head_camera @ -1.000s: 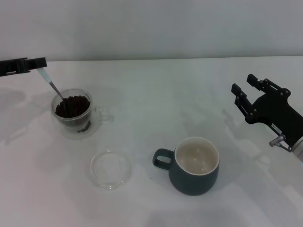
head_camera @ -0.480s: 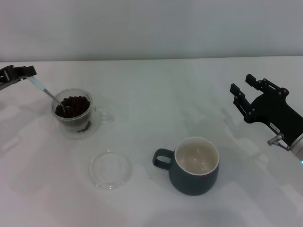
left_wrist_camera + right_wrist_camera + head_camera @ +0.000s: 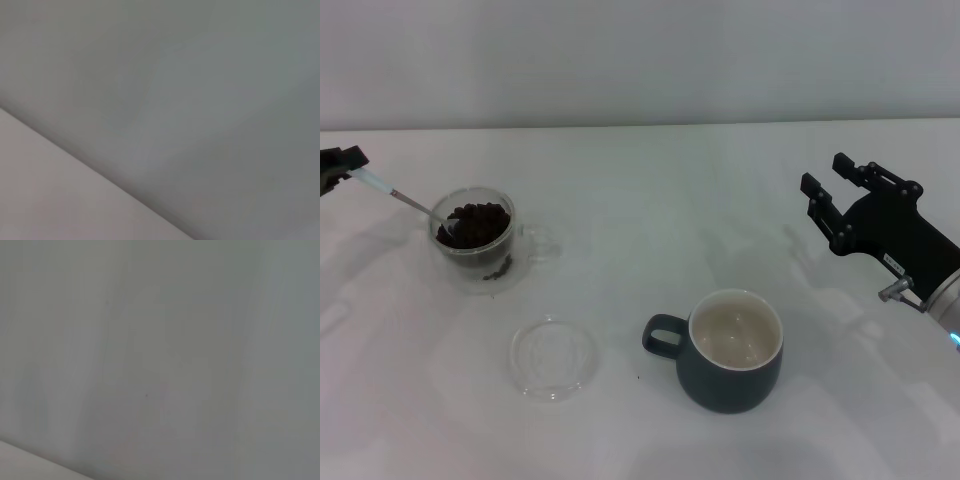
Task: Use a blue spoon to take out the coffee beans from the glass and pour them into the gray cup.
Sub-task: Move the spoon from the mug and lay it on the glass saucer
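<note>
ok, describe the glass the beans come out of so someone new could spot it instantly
On the white table, look to the robot's left side, where the left gripper holds the blue spoon slanting into a vessel. That vessel is the glass: small, clear, with a side handle. It alone holds dark coffee beans; the flat clear saucer is empty and the gray cup is opaque.
</note>
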`<action>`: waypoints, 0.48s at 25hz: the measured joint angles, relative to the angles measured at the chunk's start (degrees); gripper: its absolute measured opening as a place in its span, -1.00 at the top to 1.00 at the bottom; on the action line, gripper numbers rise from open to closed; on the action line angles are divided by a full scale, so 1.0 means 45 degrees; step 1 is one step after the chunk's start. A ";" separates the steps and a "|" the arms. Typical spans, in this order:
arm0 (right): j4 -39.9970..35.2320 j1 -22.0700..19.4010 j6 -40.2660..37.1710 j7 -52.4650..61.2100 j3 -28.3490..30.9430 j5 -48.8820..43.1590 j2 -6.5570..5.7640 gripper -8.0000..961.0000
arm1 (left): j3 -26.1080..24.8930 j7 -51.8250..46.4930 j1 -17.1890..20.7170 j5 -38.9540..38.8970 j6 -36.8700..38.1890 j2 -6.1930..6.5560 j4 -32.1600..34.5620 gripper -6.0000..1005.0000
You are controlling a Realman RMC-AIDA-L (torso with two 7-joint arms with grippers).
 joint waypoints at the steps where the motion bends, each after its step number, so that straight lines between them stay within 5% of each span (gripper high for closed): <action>1: 0.0000 0.0009 0.0013 0.0000 0.0000 0.0000 0.0002 0.06 | 0.0000 -0.0083 0.0018 -0.0054 0.0002 0.0000 -0.0012 0.72; 12: -0.0001 0.0126 0.0339 0.0001 0.0020 0.0001 0.0013 0.06 | -0.0018 -0.0508 0.0295 -0.1600 0.0467 0.0094 -0.0698 0.72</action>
